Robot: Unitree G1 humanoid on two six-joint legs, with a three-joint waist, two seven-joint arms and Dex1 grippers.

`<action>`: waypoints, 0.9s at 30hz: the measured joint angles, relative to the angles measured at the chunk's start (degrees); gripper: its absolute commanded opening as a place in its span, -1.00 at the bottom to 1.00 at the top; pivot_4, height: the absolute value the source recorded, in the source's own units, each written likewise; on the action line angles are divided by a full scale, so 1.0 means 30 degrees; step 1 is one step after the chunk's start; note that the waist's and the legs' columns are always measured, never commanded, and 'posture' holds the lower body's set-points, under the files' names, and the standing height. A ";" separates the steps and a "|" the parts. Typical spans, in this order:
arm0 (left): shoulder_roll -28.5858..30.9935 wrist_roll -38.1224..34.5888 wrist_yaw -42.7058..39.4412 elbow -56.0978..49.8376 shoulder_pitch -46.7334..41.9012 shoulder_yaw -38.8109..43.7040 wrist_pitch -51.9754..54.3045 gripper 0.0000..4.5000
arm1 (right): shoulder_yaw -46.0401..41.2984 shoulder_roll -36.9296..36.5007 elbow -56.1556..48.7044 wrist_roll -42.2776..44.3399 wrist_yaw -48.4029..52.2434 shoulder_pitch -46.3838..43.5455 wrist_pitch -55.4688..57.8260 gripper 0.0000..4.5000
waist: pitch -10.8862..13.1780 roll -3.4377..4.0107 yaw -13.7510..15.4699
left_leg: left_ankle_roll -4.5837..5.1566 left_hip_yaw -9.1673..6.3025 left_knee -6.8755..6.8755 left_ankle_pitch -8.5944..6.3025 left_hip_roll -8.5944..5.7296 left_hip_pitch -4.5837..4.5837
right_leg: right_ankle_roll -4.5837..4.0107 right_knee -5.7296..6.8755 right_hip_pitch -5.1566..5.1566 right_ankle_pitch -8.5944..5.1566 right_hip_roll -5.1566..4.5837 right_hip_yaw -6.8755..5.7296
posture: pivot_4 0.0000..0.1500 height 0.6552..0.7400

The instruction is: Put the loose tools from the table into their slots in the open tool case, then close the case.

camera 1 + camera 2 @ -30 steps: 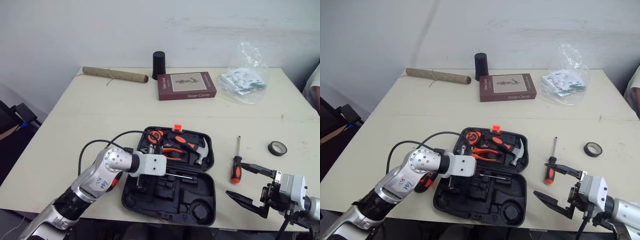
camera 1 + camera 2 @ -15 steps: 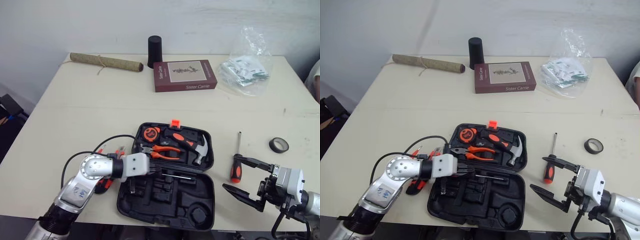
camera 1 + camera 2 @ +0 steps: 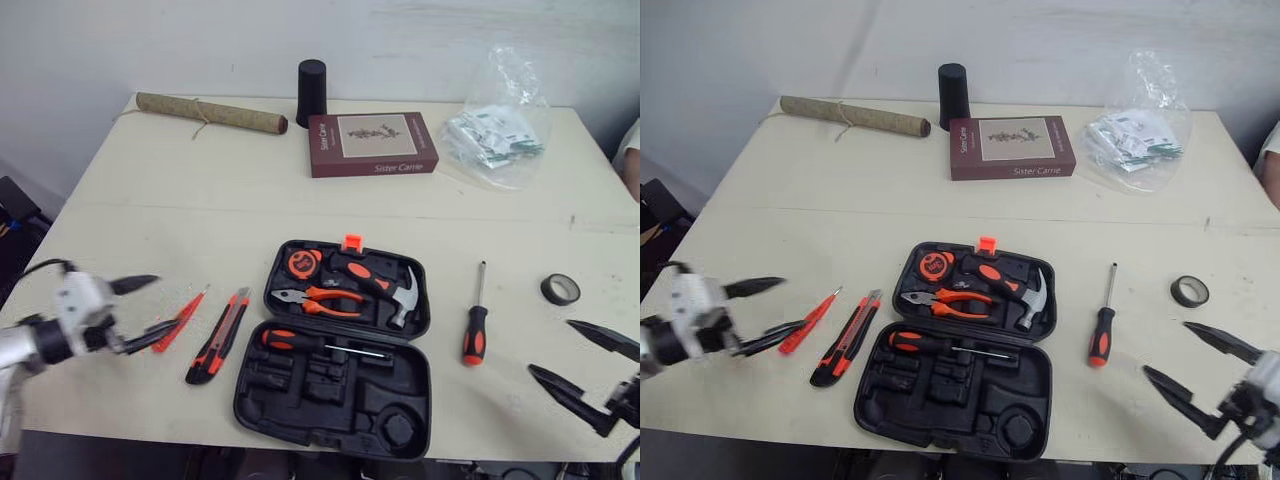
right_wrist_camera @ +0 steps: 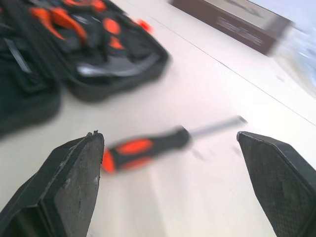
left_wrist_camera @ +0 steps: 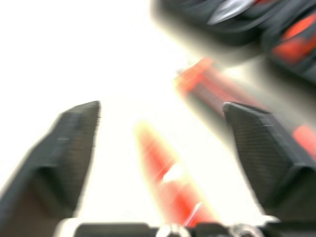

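The open black tool case (image 3: 400, 395) lies at the table's front centre. Its far half holds a tape measure, pliers (image 3: 318, 298) and a hammer (image 3: 398, 290). A black-and-orange screwdriver (image 3: 320, 343) lies in the near half. Left of the case lie a utility knife (image 3: 217, 335) and a thin red tool (image 3: 180, 320). My left gripper (image 3: 165, 303) stands open just left of the red tool (image 5: 168, 182), which lies on the table beyond and below its fingertips. A second screwdriver (image 3: 474, 330) lies right of the case. My right gripper (image 3: 549, 347) is open, to the right of and nearer than that screwdriver (image 4: 148, 145).
A black tape roll (image 3: 559, 289) sits near the right edge. At the back are a brown book (image 3: 372, 143), a black cup (image 3: 311, 80), a rolled mat (image 3: 210, 113) and a clear plastic bag (image 3: 495, 135). Bare tabletop lies between the book and the case.
My left gripper has opened and pulled back left, off the case, leaving a screwdriver in its near half. My right gripper has drawn back to the right. The camera has shifted.
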 measured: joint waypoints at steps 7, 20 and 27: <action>0.0853 0.0702 0.1155 0.7251 0.2416 0.4294 -0.1698 0.98 | -0.3037 0.0251 0.6415 -0.0604 0.0027 0.0640 -0.2433 1.00 | 0.0015 -0.0024 -0.0264 | -0.0088 0.0053 -0.0003 0.0008 0.0001 -0.0181 | -0.0008 0.0035 -0.0219 -0.0006 -0.0004 0.0024 | 1.00 1.00; 0.0136 -0.0388 0.2284 0.4587 0.1389 0.4002 -0.0478 0.98 | -0.2314 0.1057 0.6522 -0.0274 -0.1461 -0.0390 -0.2684 1.00 | 0.0032 -0.0012 -0.0536 | -0.0210 0.0044 -0.0001 0.0078 0.0012 -0.0132 | -0.0121 0.0253 -0.0289 0.0054 -0.0040 0.0089 | 1.00 1.00; -0.0335 -0.3303 -0.0179 -0.3227 0.0419 -0.0145 0.2057 0.98 | 0.0764 0.0612 -0.3574 0.1143 -0.7105 0.0946 0.6277 1.00 | 0.0041 0.0058 -0.0490 | -0.0269 0.0074 -0.0036 0.0263 0.0007 -0.0244 | -0.0162 0.0398 -0.0469 0.0033 -0.0028 0.0101 | 1.00 1.00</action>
